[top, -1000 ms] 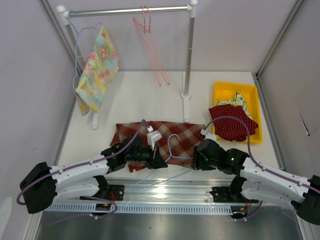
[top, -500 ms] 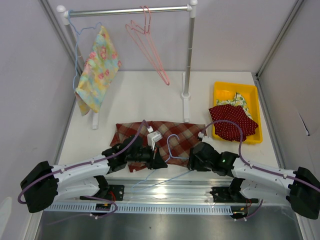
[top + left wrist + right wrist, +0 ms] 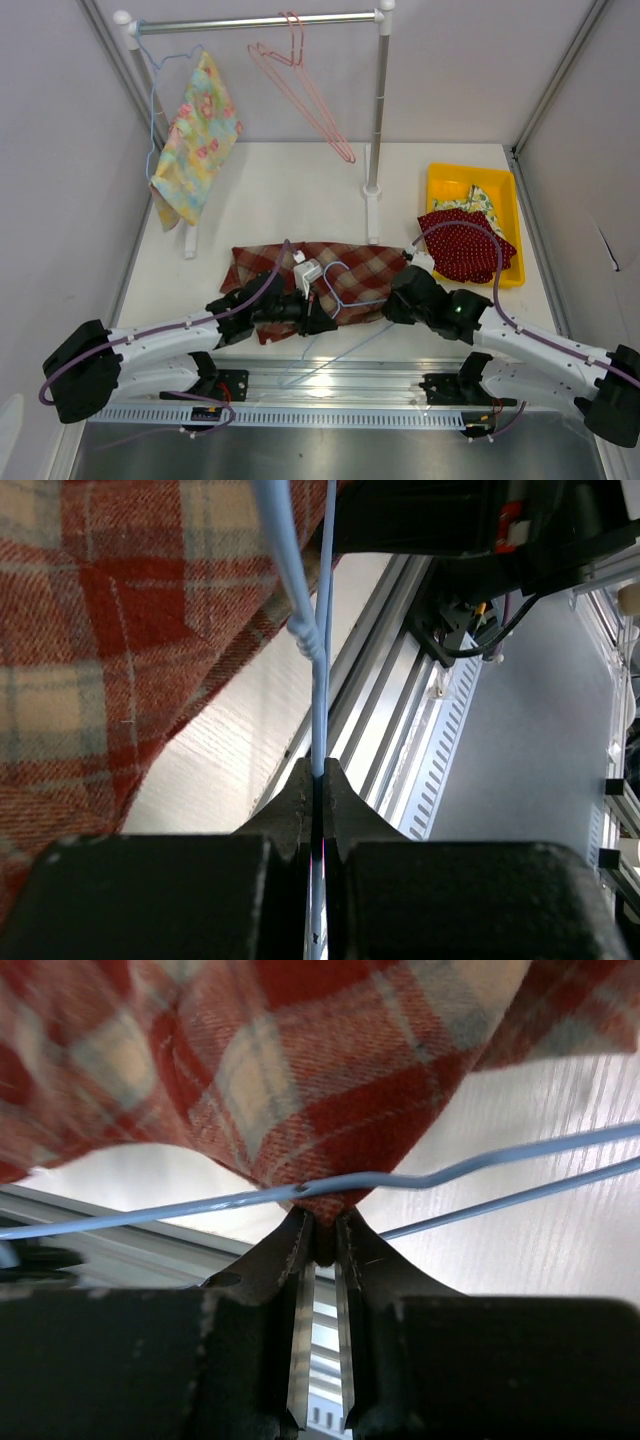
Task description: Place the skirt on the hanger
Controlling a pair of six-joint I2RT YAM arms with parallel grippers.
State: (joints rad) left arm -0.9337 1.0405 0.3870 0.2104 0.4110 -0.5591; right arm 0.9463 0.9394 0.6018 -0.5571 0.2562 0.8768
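- top external: a white worktop [image 3: 270,200] between pale walls, with a clothes rail [image 3: 260,22] at the back and a yellow bin [image 3: 440,180] at the right.
- the plaid skirt [image 3: 365,265] lies flat near the front edge, with the blue hanger [image 3: 340,285] partly over it.
- both arms reach low and inward. the left gripper [image 3: 318,775] is clamped on the hanger's wire, and the right gripper [image 3: 322,1235] pinches the skirt's hem.

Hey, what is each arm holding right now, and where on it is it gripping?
The left tool is shut on the blue hanger, on its thin wire. The right tool pinches a fold of the plaid skirt at its edge.
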